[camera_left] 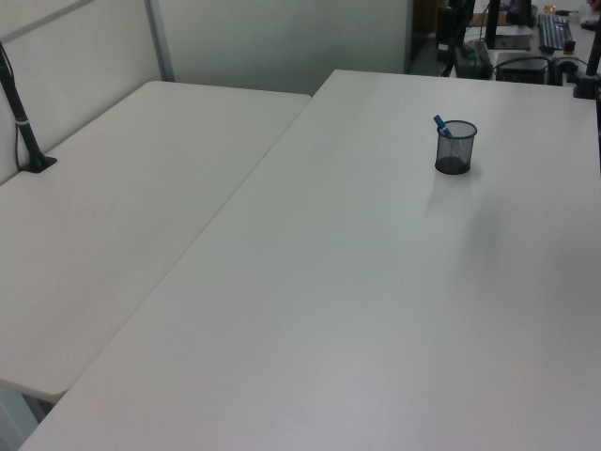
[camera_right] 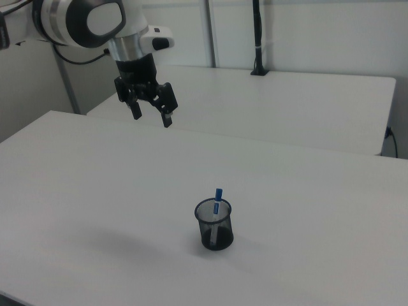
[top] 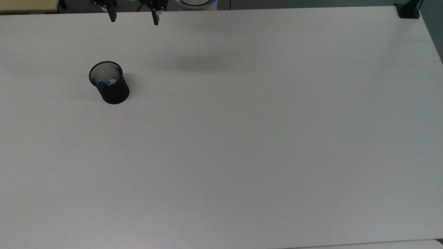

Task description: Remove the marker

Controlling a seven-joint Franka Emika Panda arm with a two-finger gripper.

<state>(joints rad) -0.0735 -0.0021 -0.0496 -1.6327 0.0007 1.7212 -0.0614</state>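
Claw [camera_right: 152,117] spread, high above table [camera_right: 306,210].

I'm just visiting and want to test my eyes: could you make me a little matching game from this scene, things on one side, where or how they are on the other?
Things:
1. marker
2. mesh cup
3. gripper
4. table

States:
A. open, hanging in the air, holding nothing
B. white, carrying the cup
C. black, standing upright on the table
D. standing in the cup, blue tip poking above the rim

Pairs: 1-D, 2-C, 3-A, 4-B
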